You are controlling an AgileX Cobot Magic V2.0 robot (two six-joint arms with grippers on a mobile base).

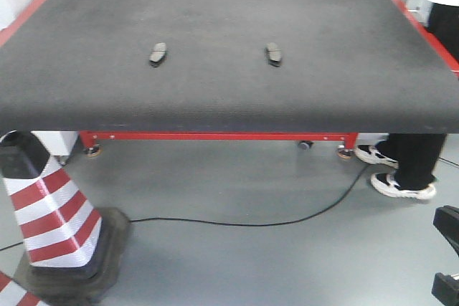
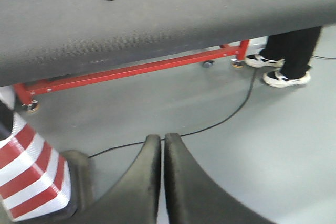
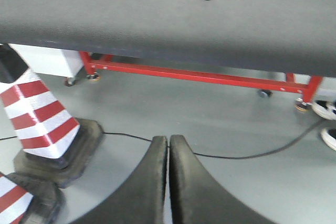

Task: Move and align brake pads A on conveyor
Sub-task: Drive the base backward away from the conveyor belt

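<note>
Left end effector [image 2: 163, 140]: fingers pressed together, nothing between them, high over the floor [image 2: 294, 129]. Right end effector [image 3: 168, 141]: same. Brake pads A: two visible, left pad [image 1: 157, 53] and right pad [image 1: 273, 53], well apart on the conveyor [image 1: 229, 102], ahead of and below both end effectors.

The conveyor [image 1: 229, 98] is seen from in front and slightly above in the exterior view. Both wrist views are aimed forward from lower down; its near edge, two brake pads [image 1: 157, 53] and a striped cone [image 1: 50, 213] are shared.
</note>
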